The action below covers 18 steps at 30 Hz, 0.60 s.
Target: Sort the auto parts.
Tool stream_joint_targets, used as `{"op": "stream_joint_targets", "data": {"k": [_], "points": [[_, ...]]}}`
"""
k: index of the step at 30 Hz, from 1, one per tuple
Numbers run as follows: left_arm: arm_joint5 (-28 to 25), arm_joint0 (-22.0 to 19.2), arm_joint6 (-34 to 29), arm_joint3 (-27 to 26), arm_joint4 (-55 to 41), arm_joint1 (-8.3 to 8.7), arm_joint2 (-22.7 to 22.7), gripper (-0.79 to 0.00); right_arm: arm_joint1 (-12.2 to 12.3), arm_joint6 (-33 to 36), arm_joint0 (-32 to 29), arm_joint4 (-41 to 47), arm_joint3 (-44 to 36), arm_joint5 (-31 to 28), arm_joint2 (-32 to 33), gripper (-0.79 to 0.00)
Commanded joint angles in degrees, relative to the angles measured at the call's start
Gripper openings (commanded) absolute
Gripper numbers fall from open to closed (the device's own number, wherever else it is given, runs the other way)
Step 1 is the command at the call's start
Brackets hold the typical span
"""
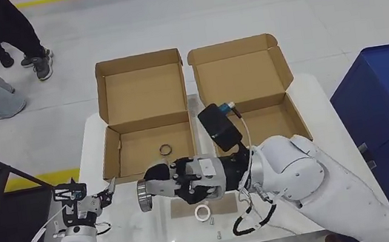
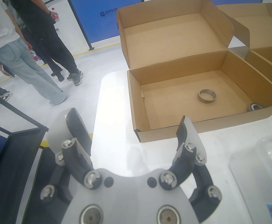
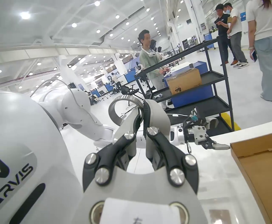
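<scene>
- Top view shows two open cardboard boxes side by side on the far half of the white desk [image 1: 312, 104], lids folded back: the left box [image 1: 111, 151] and the right box [image 1: 241, 77].
- The right jaws reach across the desk just in front of the left box. They are closed on a steel ring [image 1: 144, 195], pinching its wall.
- The steel ring stands on edge in that grip, near the left box's front wall but outside it.
- The left jaws are spread wide with nothing between them. They sit over the desk's near left part and point toward the left box, well apart from the steel ring.
- Inside the left box a second metal ring [image 2: 207, 96] lies flat on the floor.
- A dark bearing [image 2: 254, 106] sits in the box's near corner, on the side next to the right box.
- A small white ring [image 1: 202, 212] lies on the near part of the desk below the right arm, with a small bolt [image 1: 218, 233] near it.
</scene>
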Motion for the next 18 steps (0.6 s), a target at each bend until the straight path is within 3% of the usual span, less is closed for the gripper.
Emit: {"op": "stream_joint_targets", "data": {"k": [1, 5, 9, 13, 18], "points": [[0.0, 0.0, 0.0, 0.0, 0.0, 0.00, 0.0, 0.000, 0.2, 0.9, 0.1, -7.4, -0.7, 4.1, 0.8, -0.785], [0.0, 0.0, 0.0, 0.0, 0.0, 0.00, 0.0, 0.000, 0.8, 5.8, 0.2, -32.7, -6.7, 16.9, 0.8, -0.785], [0.0, 0.0, 0.0, 0.0, 0.0, 0.00, 0.0, 0.000, 0.6, 8.5, -1.1, -44.6, -11.3, 23.0, -1.7, -0.785], [0.0, 0.0, 0.0, 0.0, 0.0, 0.00, 0.0, 0.000, 0.3, 8.7, -1.8, -46.4, -13.1, 24.2, -2.7, -0.785], [0.0, 0.0, 0.0, 0.0, 0.0, 0.00, 0.0, 0.000, -0.3, 6.5, -3.0, -38.8, -13.6, 22.5, -2.1, -0.785]]}}
